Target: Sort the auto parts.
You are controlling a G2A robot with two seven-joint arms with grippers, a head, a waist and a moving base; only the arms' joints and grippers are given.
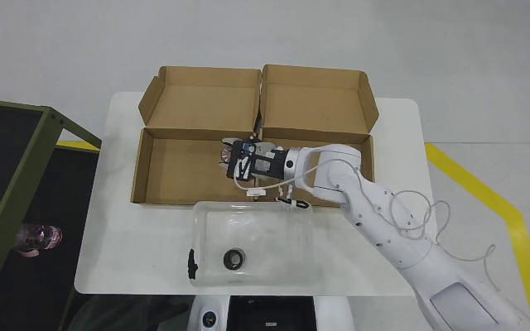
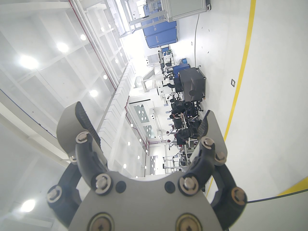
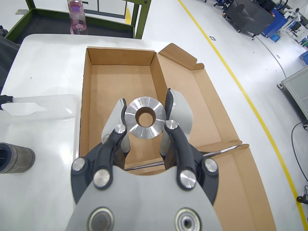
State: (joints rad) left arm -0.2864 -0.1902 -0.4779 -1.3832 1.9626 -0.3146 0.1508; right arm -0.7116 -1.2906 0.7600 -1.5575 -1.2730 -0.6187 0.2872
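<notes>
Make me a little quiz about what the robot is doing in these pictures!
1. True or false: the right gripper holds a shiny metal ring.
2. The ring hangs over which? A) the clear bin B) a cardboard box C) the floor
3. Fill in: the left gripper is open and holds ____.
Key: 1 true; 2 B; 3 nothing.
</notes>
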